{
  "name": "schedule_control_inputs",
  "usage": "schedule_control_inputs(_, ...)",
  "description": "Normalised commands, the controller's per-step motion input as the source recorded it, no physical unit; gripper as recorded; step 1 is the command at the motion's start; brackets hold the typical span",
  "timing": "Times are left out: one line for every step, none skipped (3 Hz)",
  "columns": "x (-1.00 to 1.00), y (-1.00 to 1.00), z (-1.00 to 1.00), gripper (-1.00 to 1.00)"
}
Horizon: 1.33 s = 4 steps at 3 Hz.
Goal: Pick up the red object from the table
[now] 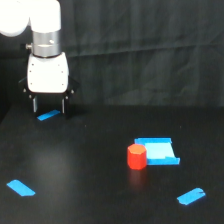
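The red object (136,157) is a short red-orange cylinder standing upright on the black table (85,175), right of centre and touching the left edge of a flat blue sheet. My gripper (49,106) hangs at the far left, well away from the cylinder and up toward the back of the table. Its two dark fingers (35,104) point down with a gap between them and nothing held. A blue tape strip shows through that gap.
A flat bright-blue sheet (160,151) lies just right of the cylinder. Blue tape strips lie under the gripper (48,116), at the front left (21,188) and at the front right (191,196). A black cloth backdrop (150,50) hangs behind.
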Motion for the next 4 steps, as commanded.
schedule_control_inputs(0.99, -0.81, -0.50, 1.00)
schedule_control_inputs(0.98, -0.92, -0.09, 1.00)
schedule_control_inputs(0.99, -0.67, -0.20, 1.00)
schedule_control_inputs(0.97, -0.92, -0.32, 1.00)
